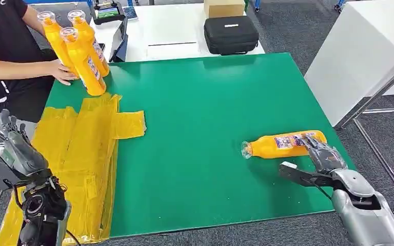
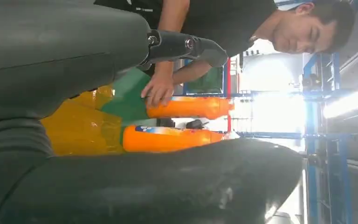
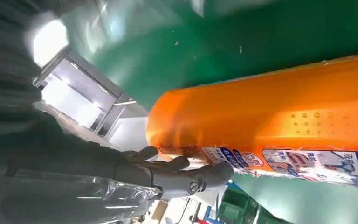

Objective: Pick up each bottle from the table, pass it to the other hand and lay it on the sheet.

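An orange bottle (image 1: 282,144) lies on its side near the right edge of the green table (image 1: 195,102), cap end pointing left. My right hand (image 1: 320,156) is at its base end: dark fingers (image 3: 186,179) lie against the labelled side of the bottle (image 3: 270,116), while the wrist camera bracket stands apart in front of it, off the bottle. My left hand (image 1: 18,146) hovers at the near left beside the yellow sheet (image 1: 82,148), fingers apart, holding nothing. Three more orange bottles (image 1: 82,46) stand at the far left corner, steadied by a person's hand (image 1: 64,72); two of these bottles (image 2: 177,138) appear in the left wrist view.
A person in black (image 1: 5,46) stands at the far left of the table. Behind the green table a white table (image 1: 174,31) carries a black case (image 1: 231,34), a cardboard box (image 1: 223,7) and a controller (image 1: 107,11). Another white table (image 1: 359,56) stands to the right.
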Robot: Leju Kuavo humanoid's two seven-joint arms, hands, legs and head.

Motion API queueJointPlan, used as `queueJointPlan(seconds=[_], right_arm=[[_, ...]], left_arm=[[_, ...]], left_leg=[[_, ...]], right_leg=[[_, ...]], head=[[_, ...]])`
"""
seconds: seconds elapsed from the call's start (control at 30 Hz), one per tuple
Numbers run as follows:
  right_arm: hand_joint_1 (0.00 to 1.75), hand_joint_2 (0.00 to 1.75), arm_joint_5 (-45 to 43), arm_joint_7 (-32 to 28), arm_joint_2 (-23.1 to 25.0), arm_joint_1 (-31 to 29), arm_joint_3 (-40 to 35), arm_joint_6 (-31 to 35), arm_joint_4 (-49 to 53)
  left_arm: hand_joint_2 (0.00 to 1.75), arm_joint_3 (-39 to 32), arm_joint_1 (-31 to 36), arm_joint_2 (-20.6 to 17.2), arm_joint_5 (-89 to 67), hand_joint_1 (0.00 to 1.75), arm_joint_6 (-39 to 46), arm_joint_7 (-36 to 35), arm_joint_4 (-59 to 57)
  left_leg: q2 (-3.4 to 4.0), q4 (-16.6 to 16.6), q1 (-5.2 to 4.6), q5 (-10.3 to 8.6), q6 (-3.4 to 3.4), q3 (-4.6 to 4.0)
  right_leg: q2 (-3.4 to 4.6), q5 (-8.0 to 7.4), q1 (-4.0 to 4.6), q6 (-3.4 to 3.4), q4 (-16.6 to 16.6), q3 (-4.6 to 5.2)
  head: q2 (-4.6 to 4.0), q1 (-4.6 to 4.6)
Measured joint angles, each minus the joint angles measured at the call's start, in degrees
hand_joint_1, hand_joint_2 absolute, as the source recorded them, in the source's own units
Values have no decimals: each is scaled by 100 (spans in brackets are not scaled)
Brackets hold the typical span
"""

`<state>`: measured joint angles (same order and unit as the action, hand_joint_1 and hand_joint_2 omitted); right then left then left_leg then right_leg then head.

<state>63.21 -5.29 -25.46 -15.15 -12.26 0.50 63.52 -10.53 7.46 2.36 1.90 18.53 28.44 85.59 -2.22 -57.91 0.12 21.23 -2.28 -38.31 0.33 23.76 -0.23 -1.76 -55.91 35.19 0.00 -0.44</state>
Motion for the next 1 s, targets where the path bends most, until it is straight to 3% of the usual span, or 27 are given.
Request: queueJointPlan(seconds=[0.33,0.43,0.53,0.7,0.9,1.0], right_arm=[[0,175,109,0,4,-291,-102,59,-252],[0,175,162,-77,70,-781,-254,328,-748],[0,175,-331,-144,-92,-647,-205,509,-121],[0,175,-538,-212,-516,-386,264,-24,1118],[0,175,-301,-317,-605,-551,378,-148,1042],[0,175,-280,-317,-599,-306,378,18,994]], left_arm=[[0,50,38,0,66,0,-39,0,-53],[0,155,135,0,120,0,-66,0,-157],[0,214,113,0,190,0,-15,4,-184],[0,208,92,-2,225,0,0,7,-179],[0,236,204,9,232,0,-57,0,-184],[0,243,184,22,232,0,-59,0,-184]], left_leg=[[2,0,0,-1,-1,0],[1,0,-2,-9,-4,0],[-12,-2,-3,-13,-9,-6],[-11,-1,-5,-7,-6,-12],[-3,-1,-5,-14,-13,-3],[-15,-1,-4,-17,-16,-5]], right_leg=[[0,-2,-1,-1,0,0],[0,-8,-1,-7,0,0],[-12,-10,-3,-12,-2,0],[-12,-7,-4,-13,0,4],[-8,-12,-4,-10,3,5],[-13,-12,-2,-11,2,-1]], head=[[0,0],[0,-2],[0,0],[0,0],[0,0],[0,2]])
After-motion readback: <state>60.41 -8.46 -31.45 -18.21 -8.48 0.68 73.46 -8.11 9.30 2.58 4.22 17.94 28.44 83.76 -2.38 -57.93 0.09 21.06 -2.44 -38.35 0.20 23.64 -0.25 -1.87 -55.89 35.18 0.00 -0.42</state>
